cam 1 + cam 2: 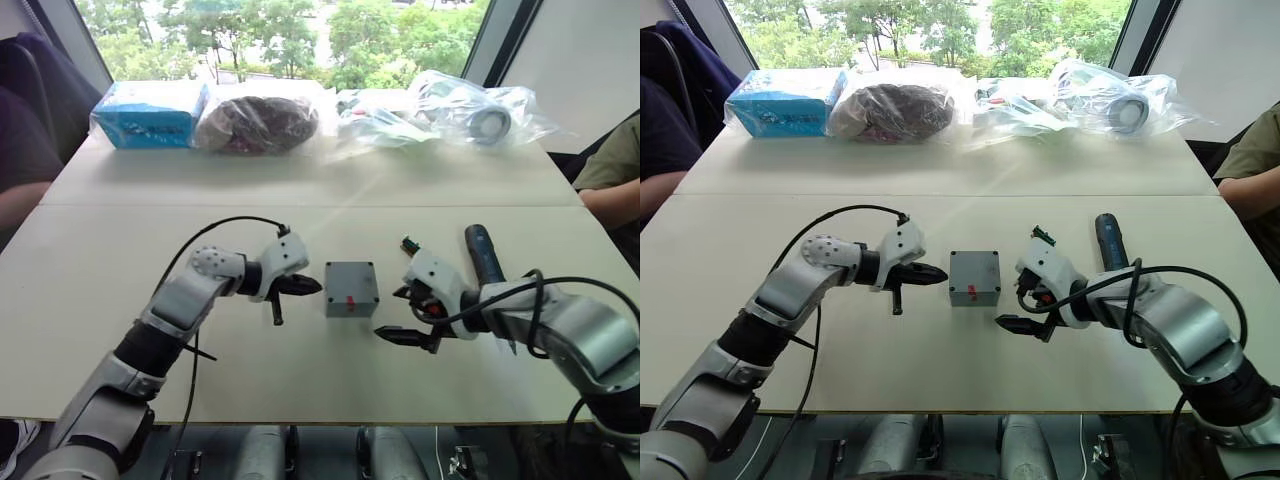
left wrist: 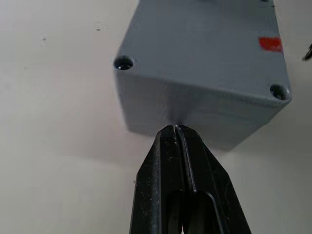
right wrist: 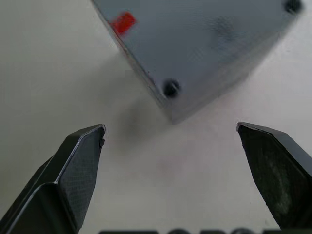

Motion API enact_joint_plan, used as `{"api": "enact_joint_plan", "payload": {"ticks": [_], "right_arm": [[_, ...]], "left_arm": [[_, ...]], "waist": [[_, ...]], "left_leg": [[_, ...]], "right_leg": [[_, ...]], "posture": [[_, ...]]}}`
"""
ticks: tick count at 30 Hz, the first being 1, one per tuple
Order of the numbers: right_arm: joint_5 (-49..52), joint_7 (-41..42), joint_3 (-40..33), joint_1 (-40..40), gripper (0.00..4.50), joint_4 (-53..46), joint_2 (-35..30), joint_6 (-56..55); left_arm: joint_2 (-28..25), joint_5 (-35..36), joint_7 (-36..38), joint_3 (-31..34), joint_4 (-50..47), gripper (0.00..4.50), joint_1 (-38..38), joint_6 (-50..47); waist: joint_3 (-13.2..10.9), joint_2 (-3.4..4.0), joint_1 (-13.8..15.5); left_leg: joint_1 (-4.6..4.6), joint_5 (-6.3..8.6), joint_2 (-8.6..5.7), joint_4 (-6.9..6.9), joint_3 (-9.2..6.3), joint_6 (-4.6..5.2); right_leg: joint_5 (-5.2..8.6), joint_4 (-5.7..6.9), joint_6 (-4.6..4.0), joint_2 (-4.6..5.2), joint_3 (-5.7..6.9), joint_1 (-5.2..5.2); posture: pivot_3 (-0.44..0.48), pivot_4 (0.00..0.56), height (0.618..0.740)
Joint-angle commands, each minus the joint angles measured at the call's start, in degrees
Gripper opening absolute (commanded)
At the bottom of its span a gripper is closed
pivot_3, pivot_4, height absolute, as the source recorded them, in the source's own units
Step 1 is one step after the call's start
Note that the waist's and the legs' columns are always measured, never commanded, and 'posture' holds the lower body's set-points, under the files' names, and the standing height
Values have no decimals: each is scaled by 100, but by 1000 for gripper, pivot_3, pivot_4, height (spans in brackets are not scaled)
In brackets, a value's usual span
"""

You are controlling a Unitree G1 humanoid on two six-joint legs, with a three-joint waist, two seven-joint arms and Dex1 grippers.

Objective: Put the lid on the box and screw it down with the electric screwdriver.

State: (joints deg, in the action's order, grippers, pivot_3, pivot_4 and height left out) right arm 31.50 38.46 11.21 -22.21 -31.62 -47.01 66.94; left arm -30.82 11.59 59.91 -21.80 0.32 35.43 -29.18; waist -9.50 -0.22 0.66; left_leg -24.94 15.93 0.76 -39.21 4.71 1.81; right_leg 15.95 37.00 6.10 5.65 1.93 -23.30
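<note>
- The box (image 1: 350,288) sits on the table (image 1: 120,240) with the lid (image 2: 195,44) apparently already seated on top; screw holes show at the corners, and there's a small red mark on the near side.
- The left gripper (image 1: 300,287) is just left of the box, fingers pinched together with nothing between them — the tip almost touches the box's side wall.
- The right gripper (image 3: 170,146) hangs just right of the box near its front corner, fingers spread wide, empty.
- The electric screwdriver (image 1: 484,253) lies right of the box, behind the right gripper.
- Handling guess: the box looks like rigid, light plastic — it could skid if pushed sideways. The screwdriver is smooth and round, so it's best grabbed mid-barrel.
</note>
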Motion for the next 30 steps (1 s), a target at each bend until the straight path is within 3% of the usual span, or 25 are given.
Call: {"api": "enact_joint_plan", "payload": {"ticks": [1,5,11,14,22,30], "right_arm": [[128,10,-95,-13,4492,-151,161,-19],[835,110,-475,-3,4492,-361,566,435],[1090,-50,-654,-102,4492,-534,606,821],[1163,19,-833,-105,4492,-568,390,773],[391,637,-581,84,4492,-256,-789,-494],[-272,808,1,-57,4492,451,-409,-1432]], "left_arm": [[138,-166,5,-39,0,0,177,235],[419,-368,-27,-128,354,0,415,434],[602,-723,-59,-79,950,0,744,785],[294,-1107,51,-163,1056,0,799,1236],[-523,-811,635,146,267,0,362,885],[-265,-448,711,111,-289,0,-63,309]], "waist": [[0,0,7],[0,-1,11],[0,-1,6],[0,-1,1],[0,-1,-5],[1,-3,8]], "left_leg": [[0,0,0,0,-1,0],[0,0,0,-2,-2,1],[0,1,0,-2,-3,3],[0,1,0,-2,-3,2],[0,1,4,-1,-2,3],[1,0,4,-5,-1,1]], "right_leg": [[0,1,0,0,1,0],[0,0,0,0,3,4],[0,0,1,-1,4,4],[0,1,0,-1,3,1],[0,0,0,-2,2,1],[0,5,1,-3,2,2]], "posture": [[0,150,740],[0,150,740],[0,150,740],[0,150,740],[0,150,740],[0,150,740]]}}
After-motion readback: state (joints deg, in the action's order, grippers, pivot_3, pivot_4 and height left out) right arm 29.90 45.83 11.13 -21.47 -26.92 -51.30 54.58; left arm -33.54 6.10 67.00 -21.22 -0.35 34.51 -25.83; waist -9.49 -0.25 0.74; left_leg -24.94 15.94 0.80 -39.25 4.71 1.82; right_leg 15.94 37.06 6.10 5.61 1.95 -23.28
